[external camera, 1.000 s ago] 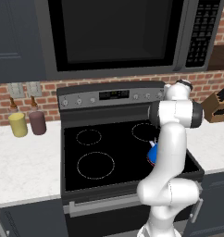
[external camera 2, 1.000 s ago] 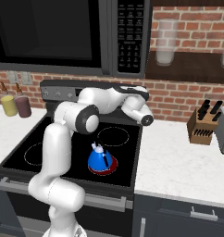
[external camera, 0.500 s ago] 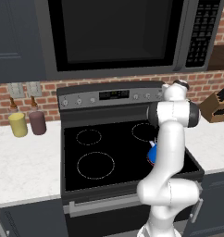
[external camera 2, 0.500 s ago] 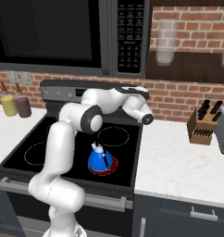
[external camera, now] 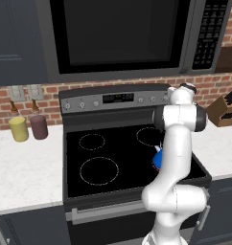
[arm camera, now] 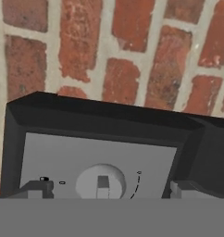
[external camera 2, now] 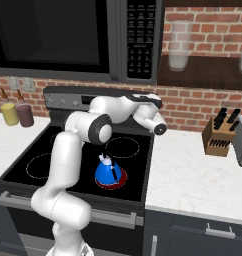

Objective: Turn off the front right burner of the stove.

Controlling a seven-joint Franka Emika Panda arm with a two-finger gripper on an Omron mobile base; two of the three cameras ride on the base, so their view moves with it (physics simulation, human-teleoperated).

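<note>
The stove point(external camera: 113, 177) fills the middle, its back panel under the microwave point(external camera: 122, 38). The front right burner point(external camera 2: 111, 181) glows red under a blue kettle point(external camera 2: 108, 171), at 5 o'clock on the cooktop. In the hand view a knob point(arm camera: 102, 181) sits between the wide-apart fingertips point(arm camera: 37, 189) of the gripper point(arm camera: 107, 190).

1 stove point(external camera: 132, 189), 4 ring marks, 1 blue kettle point(external camera 2: 110, 173), 2 condiment bottles point(external camera: 18, 125), 1 microwave point(external camera: 122, 36), 1 knife block point(external camera 2: 221, 139), 1 knob point(arm camera: 102, 182) between fingertips
</note>
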